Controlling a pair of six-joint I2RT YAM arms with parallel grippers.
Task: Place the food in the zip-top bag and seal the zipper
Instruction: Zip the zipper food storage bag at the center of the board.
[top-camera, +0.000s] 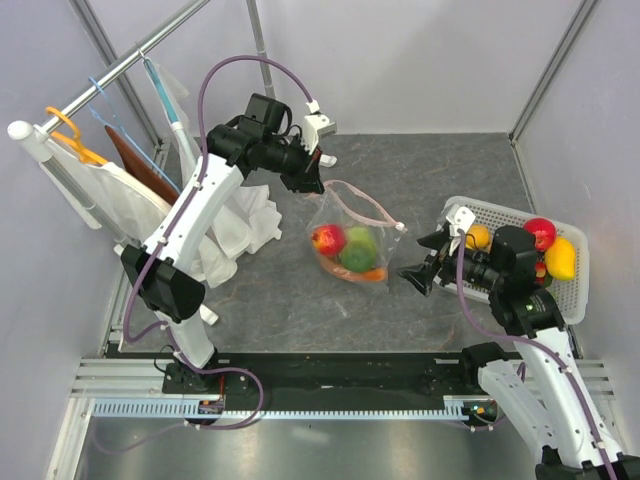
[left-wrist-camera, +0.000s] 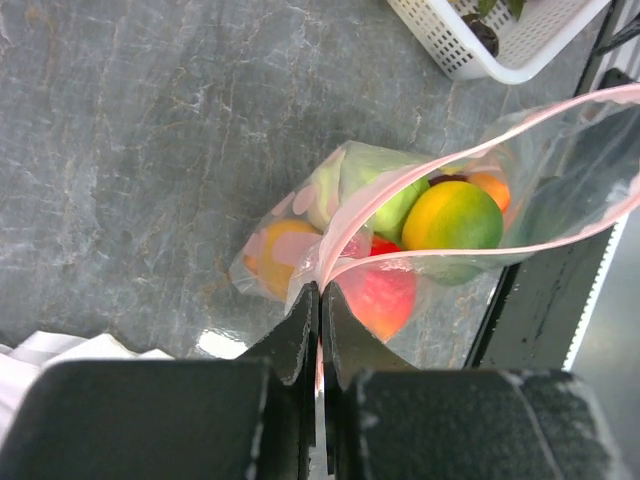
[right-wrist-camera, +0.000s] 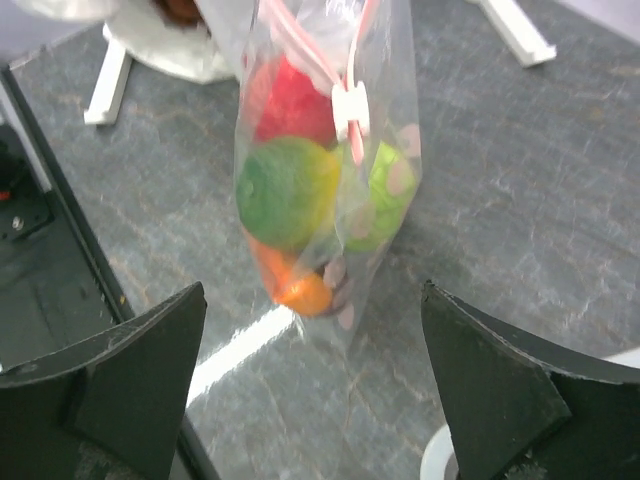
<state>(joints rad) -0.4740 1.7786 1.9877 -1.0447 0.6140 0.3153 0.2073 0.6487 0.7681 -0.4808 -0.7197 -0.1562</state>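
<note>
The left jaws are pressed together, pinching the pink-red zipper (left-wrist-camera: 400, 182) at one end of the mouth of the zip-top bag (top-camera: 352, 222) and holding that corner up over the middle of the grey counter (top-camera: 420, 165). The mouth is gaping open in a loop. The bag is hanging down from that grip, and its bottom seems to be resting on the counter. Inside it, a red apple (top-camera: 328, 239), a green and yellow piece (top-camera: 358, 248) and an orange piece (top-camera: 373, 273) are lying bunched together at the bottom. The white slider tab (right-wrist-camera: 351, 105) is sitting on the side facing the right arm. The right jaws are spread wide, hovering just beside the bag and clear of it. Behind them, the white basket (top-camera: 462, 214) is holding another red apple (top-camera: 539, 232) and a yellow lemon (top-camera: 561, 258).
</note>
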